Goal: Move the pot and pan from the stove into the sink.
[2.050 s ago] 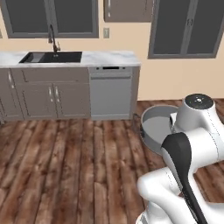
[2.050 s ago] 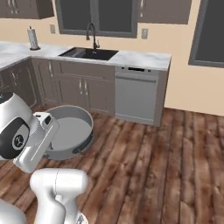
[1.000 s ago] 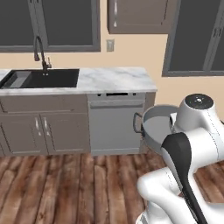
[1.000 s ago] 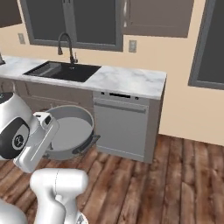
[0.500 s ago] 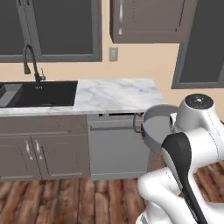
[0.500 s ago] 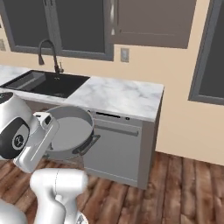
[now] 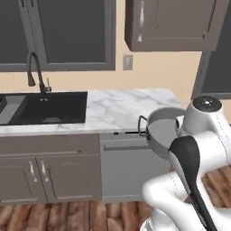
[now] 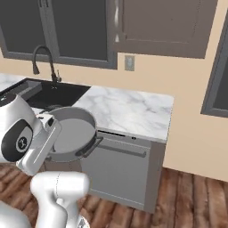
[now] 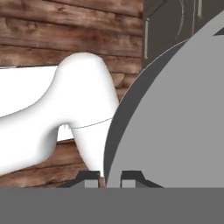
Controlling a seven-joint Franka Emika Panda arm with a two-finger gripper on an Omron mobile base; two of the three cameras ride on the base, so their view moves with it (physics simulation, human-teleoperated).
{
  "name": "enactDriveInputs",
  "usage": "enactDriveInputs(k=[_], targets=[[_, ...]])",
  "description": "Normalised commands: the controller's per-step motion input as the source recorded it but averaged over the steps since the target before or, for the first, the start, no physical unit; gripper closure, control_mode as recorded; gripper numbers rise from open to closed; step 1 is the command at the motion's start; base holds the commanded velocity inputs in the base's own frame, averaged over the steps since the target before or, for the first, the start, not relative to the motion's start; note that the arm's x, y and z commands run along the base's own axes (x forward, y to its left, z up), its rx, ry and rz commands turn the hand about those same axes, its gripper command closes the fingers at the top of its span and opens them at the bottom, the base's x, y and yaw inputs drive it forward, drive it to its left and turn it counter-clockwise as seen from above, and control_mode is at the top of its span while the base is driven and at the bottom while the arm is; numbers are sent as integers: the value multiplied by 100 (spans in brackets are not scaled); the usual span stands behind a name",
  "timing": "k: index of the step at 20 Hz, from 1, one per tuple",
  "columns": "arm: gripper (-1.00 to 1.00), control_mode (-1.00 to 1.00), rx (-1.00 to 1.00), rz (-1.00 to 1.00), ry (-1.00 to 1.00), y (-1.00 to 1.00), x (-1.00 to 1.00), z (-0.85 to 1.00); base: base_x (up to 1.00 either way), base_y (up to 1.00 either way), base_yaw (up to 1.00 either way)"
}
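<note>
The gripper (image 9: 108, 178) holds the pot (image 8: 71, 132) by its rim: in the hand view the two dark fingertips (image 9: 89, 178) stand close together at the two sides of the thin metal edge, so the jaws are nearly closed on it. I think this is a weak hold. The pot is wide, and all its weight hangs from one small place on the rim, so it can turn or slip between the fingers if the arm swings quickly or stops hard. The pot is carried just in front of the hand, over the front edge of the marble counter (image 8: 133, 111) and above the dishwasher (image 8: 118, 171). The sink (image 7: 49, 107) lies well to the left of the gripper and a little beyond it, with the tall faucet (image 7: 35, 70) behind the basin. On the way there the low side of the pot or its loop handle (image 7: 142, 125) can strike the counter edge or the faucet, and such a blow may knock it out of the grip. The pot is grey metal, round, shallow and straight-sided, it looks empty, and it is tilted, the open side toward me.
</note>
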Motion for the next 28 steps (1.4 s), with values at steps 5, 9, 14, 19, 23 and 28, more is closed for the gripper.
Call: enactDriveInputs(k=[5,9,14,19,23,28], targets=[[100,100,0,0,0,0,0,0,24,97,0],[100,100,0,0,0,0,0,0,20,99,0],[100,100,0,0,0,0,0,0,21,90,0],[100,100,0,0,0,0,0,0,10,40,-4],[100,100,0,0,0,0,0,0,0,4,0],[100,100,0,0,0,0,0,0,26,6,0]])
